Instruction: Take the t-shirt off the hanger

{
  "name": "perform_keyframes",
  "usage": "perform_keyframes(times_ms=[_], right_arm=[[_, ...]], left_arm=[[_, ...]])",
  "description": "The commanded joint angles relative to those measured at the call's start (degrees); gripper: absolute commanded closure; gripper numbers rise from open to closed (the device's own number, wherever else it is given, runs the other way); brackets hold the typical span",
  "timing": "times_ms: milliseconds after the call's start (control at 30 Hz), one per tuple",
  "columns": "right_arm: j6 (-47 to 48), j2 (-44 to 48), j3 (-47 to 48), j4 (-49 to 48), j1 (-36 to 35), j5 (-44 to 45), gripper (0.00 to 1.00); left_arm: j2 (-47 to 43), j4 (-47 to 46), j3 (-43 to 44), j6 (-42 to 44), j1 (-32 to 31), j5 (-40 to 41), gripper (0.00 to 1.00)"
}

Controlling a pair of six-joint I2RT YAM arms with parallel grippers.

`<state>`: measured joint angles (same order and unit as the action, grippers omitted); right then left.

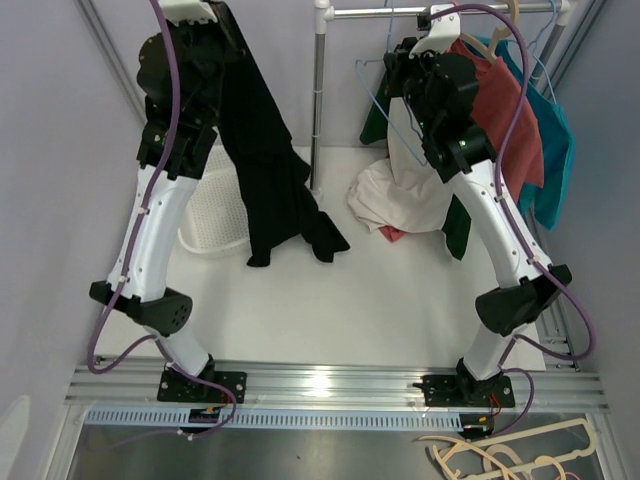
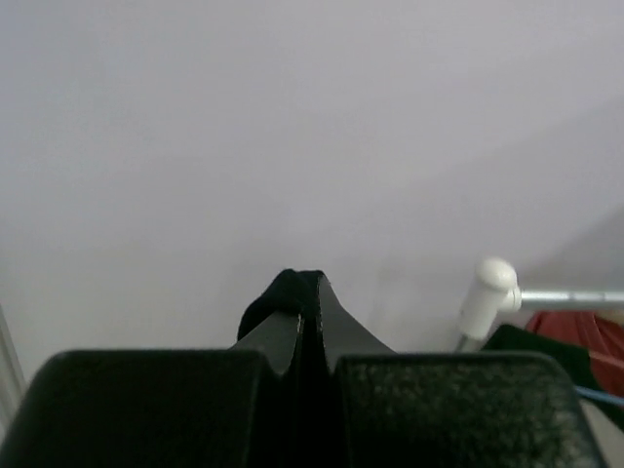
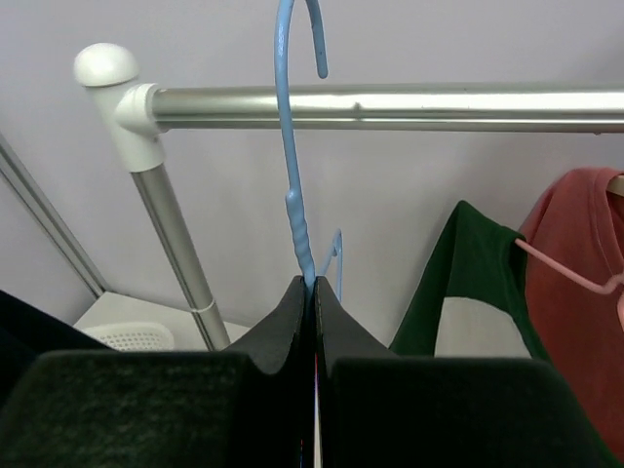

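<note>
The black t-shirt (image 1: 268, 150) hangs in a long drape at the upper left, its lower end resting on the table. My left gripper (image 1: 213, 12) is raised high and shut on the t-shirt's top, where a fold of black cloth (image 2: 276, 295) bulges over the closed fingertips (image 2: 310, 292). The light blue wire hanger (image 1: 388, 105) is held up beside the rack. My right gripper (image 3: 313, 285) is shut on the hanger's twisted neck (image 3: 297, 224). The hook (image 3: 291, 88) stands in front of the rail (image 3: 390, 103), not over it. No cloth shows on the hanger.
A white basket (image 1: 215, 208) stands behind the left arm. A rack post (image 1: 318, 90) rises at centre back, with red (image 1: 508, 110), teal (image 1: 552, 140) and green (image 3: 468, 273) shirts on the rail. A white clothes pile (image 1: 400, 195) lies under it. Spare hangers (image 1: 510, 455) lie at the near right.
</note>
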<state>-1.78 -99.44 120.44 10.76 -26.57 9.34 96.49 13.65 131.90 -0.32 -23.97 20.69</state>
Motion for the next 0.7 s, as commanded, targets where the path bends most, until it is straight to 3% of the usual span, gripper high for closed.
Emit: perform_keyframes(times_ms=[0,233,400,467,500,667], right_arm=[[-0.86,-3.38,5.84,-2.68,1.43,-2.75,1.00],[-0.94,-8.58,11.13,-2.32,3.36,-3.89,1.00],[-2.43,-10.33,11.66,-2.42,4.33,-5.12,1.00],[-2.96,-10.60,10.52,-1.98,4.50,-5.47,1.00],[-3.31,-10.17,9.82,-1.98,4.51,-5.65,1.00],[-4.02,-6.83,0.94,-6.10,4.68,-6.44,1.00]], left_arm=[[0.01,-11.70,10.74,5.58,2.51,-0.21,0.99],[-2.53,-13.21,6.98,1.81,13.49,-2.23,0.99],[-5.16,-14.45,0.92,2.78,15.44,-0.74,0.99],[-6.48,-14.18,-3.47,2.43,15.70,0.14,0.99],[-8.84,-15.31,-11.41,1.73,15.79,0.06,0.99],[-16.15,-20.77,-29.48,-2.31,15.79,2.42,0.99]])
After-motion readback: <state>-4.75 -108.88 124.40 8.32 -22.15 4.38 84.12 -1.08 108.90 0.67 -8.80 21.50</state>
